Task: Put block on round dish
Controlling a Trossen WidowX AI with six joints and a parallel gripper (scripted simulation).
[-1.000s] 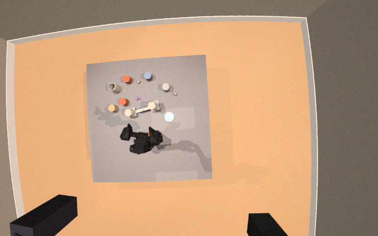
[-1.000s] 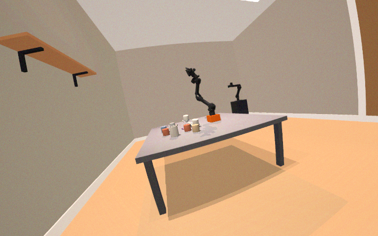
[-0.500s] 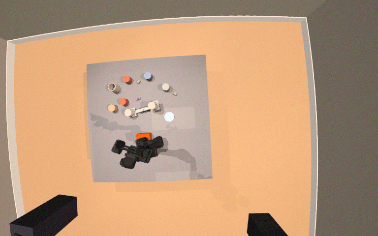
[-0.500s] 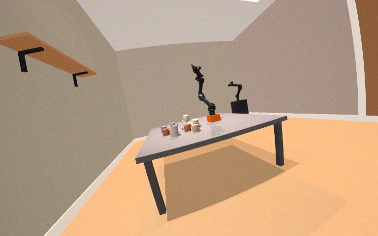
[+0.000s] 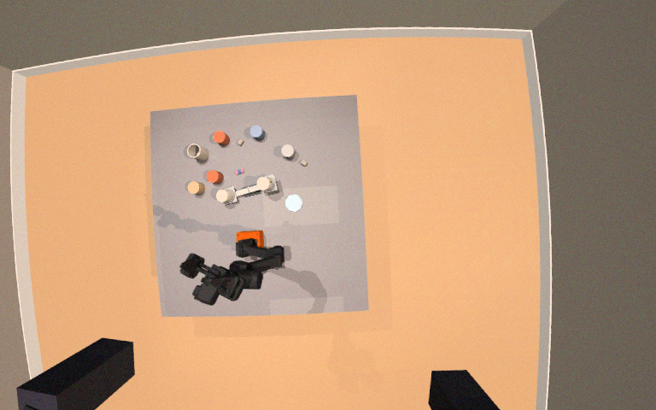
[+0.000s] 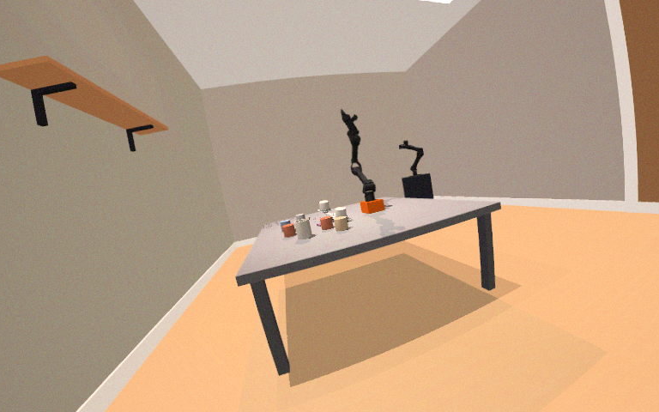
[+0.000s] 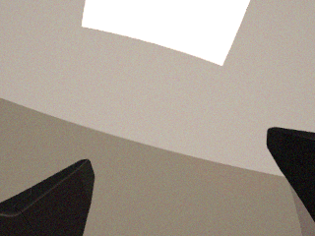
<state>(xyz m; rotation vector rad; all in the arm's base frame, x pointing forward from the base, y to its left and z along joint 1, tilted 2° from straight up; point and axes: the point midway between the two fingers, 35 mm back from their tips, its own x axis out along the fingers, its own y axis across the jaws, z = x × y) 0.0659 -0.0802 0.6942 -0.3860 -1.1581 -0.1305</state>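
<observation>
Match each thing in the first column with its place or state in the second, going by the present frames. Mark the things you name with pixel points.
1. round dish
2. gripper
3. blue cylinder
4. orange base block

A. fingers spread apart, nothing between them
B. under the foot of the arm
C. beside the balance, no cup over it
D. on the table, across the balance from the arm

Pairs:
1-C: round dish (image 5: 293, 202)
2-A: gripper (image 7: 183, 155)
3-D: blue cylinder (image 5: 256, 131) (image 6: 284, 224)
4-B: orange base block (image 5: 250, 234) (image 6: 372, 206)
</observation>
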